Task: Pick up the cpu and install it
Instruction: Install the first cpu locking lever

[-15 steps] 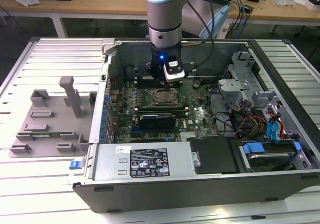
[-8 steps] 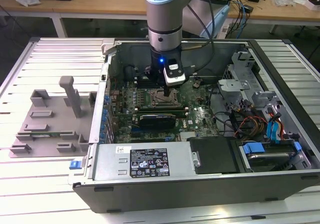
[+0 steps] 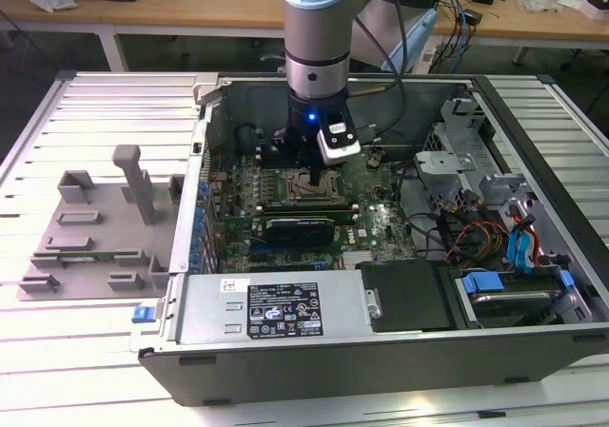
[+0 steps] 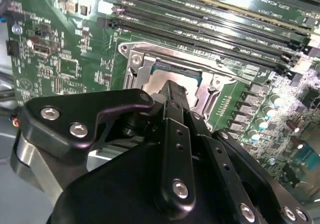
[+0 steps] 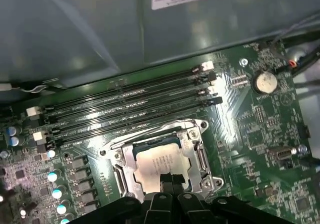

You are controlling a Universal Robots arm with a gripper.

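Item: cpu [image 5: 161,162], pale silvery square, lying flat inside the socket frame [image 5: 159,134] at lower centre of the first wrist view; in the second wrist view its top shows at centre frame, just above the black linkage. It appears level with the frame, so placement judged largely done.

Item: gripper [image 5: 171,180], fingertips drawn together into a narrow point, resting on or just over the near edge of the chip. Jaws look closed on themselves, clasping nothing; contact with the chip cannot be confirmed.

Item: motherboard [image 5: 250,129], green, with memory slots [image 5: 130,109] running across the middle of the first wrist view.

Item: computer case [image 3: 400,351], open-topped, centre of the exterior view; the arm descends into it from the upper centre.

Item: grey plastic fixture [image 3: 95,227], at the exterior view's left, right beside the case.

Outstanding: the socket's metal bracket looks unlatched; judged not yet secured.

Obscured: the chip's near edge, behind the fingers; pin seating; the chip itself, under the arm in the exterior view.
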